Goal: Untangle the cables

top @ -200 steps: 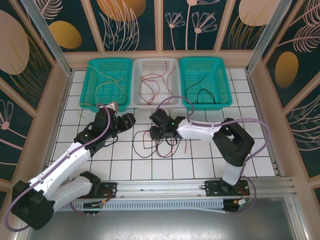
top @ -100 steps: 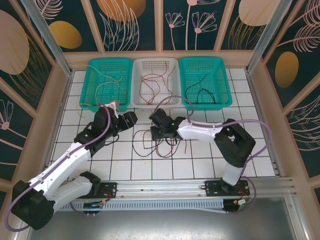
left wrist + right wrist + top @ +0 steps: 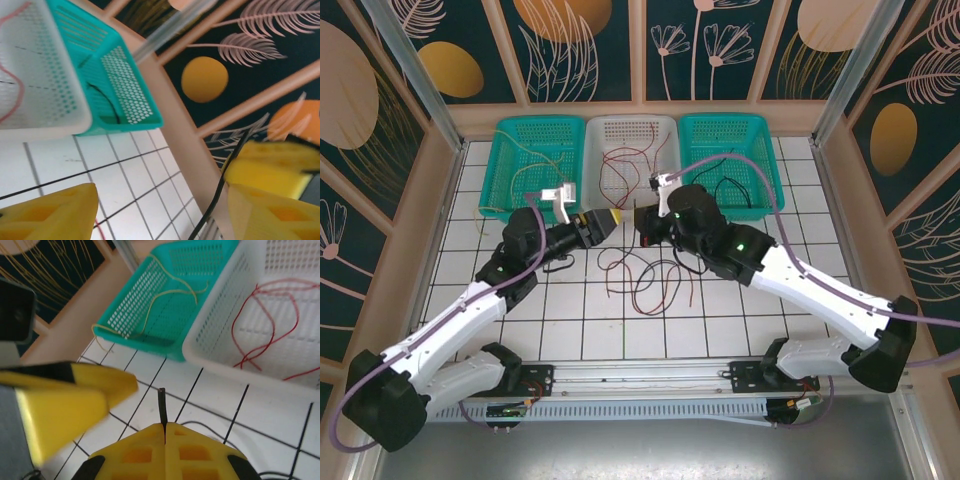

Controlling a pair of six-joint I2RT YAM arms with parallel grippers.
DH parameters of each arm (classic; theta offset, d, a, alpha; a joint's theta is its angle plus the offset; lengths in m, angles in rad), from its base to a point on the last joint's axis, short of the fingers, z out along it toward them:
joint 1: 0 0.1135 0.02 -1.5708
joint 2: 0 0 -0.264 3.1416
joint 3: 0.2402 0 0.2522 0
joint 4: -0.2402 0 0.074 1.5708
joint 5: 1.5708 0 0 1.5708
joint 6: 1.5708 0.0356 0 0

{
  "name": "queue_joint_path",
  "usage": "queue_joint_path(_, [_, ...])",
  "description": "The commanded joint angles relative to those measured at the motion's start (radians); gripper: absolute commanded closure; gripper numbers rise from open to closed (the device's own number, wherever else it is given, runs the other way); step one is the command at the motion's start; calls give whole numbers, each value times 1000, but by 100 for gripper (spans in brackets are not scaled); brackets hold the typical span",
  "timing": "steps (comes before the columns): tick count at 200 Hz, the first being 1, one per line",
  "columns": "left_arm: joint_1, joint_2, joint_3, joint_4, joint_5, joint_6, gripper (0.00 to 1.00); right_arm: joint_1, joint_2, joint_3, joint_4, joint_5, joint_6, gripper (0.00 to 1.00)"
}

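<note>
A loose tangle of red cable [image 3: 650, 288] and black cable [image 3: 617, 262] lies on the white tiles at mid-floor. Above it my right gripper [image 3: 642, 222] [image 3: 165, 427] is shut on the end of a black cable [image 3: 161, 405], whose tip sticks out past the closed yellow fingers. My left gripper [image 3: 603, 222] [image 3: 162, 200] faces it almost tip to tip and stands open. The black cable [image 3: 216, 200] hangs just beyond the left gripper's fingertips, not between its jaws.
Three baskets stand along the back wall: a teal basket [image 3: 535, 122] with yellow cables, a white basket [image 3: 630, 121] with red cables, and a second teal basket [image 3: 730, 118] with black cables. Wooden walls enclose the tiled floor.
My right arm has risen from the floor tangle and shut on the black cable end. The left gripper has moved right toward it and opened wider. The tangle has spread.
</note>
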Motion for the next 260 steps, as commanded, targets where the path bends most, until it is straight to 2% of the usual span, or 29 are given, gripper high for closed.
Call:
queue_joint_path(1, [-29,35,44,151,94,17,28,-12,-35,92,-42,74,-52,100])
queue_joint_path(34, [-68,87,105,207,174,49,24,-47,-40,186,-43,42,-69,100])
queue_joint_path(84, [-84,149,182,152,207,129,27,-84,-69,262,-12,11,-69,100])
queue_joint_path(107, [-102,169,187,168,229,132,38,-99,-75,283,-15,7,-72,100])
queue_joint_path(140, [-113,177,194,157,255,150,47,-121,-86,291,-20,24,-68,100])
queue_joint_path(158, [-115,175,190,155,261,157,57,-130,-95,291,-13,23,-61,100])
queue_joint_path(195, [-121,185,206,150,231,170,100,-137,-108,280,-2,0,-38,100])
queue_joint_path(211, [-121,174,219,131,149,184,100,-137,-129,252,-4,26,-17,100])
queue_joint_path(238, [-121,134,204,247,100,171,100,-181,-162,193,-48,103,72,100])
queue_joint_path(260, [-121,139,234,312,170,149,100,-284,-153,160,-126,49,166,100])
